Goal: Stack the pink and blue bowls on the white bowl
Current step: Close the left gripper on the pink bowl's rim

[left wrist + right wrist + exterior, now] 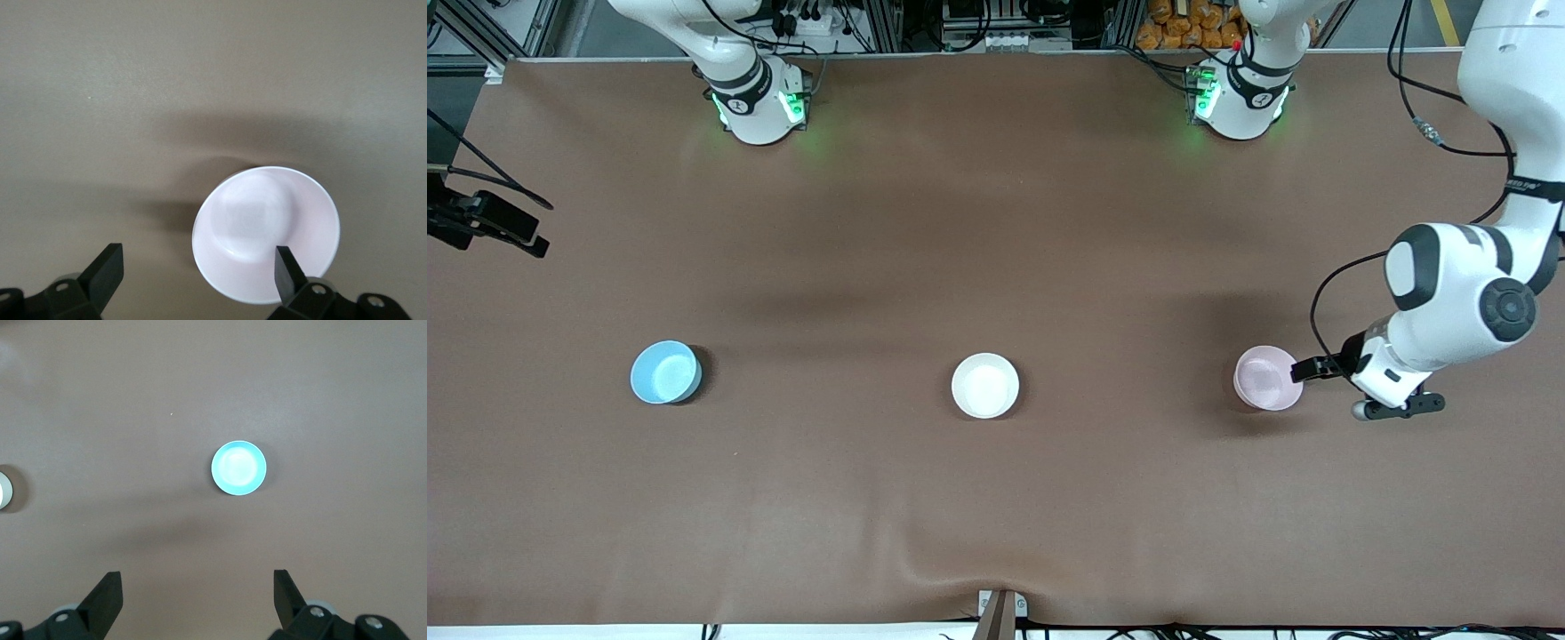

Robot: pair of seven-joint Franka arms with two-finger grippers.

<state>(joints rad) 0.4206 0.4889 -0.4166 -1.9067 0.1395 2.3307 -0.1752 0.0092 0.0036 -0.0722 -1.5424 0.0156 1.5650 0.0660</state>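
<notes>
Three bowls sit apart in a row on the brown worktop (996,222), each upright and empty. The white bowl (985,385) is in the middle. The blue bowl (664,372) lies toward the right arm's end of the worktop and the pink bowl (1266,378) toward the left arm's end. Nothing is stacked yet.

The left pincer (1303,372) hangs low at the pink bowl, at the rim on the side toward the left arm's end. Its fingers are spread wide. In the left wrist view, one finger (289,272) overlaps the bowl's rim while the other finger (107,270) stands clear over bare worktop, well away from the bowl. Whether the nearer finger actually touches the pink bowl (265,231) cannot be told. The bowl is not pinched: it rests flat on the worktop with its shadow beside it.

The right pincer (198,595) shows at the left edge of the front view. Its own wrist view shows it high over the worktop, looking down on the blue bowl (239,468), which appears small and well clear of the fingers. These fingers are also spread wide and hold nothing. A sliver of the white bowl (5,490) shows at the edge of that view.
</notes>
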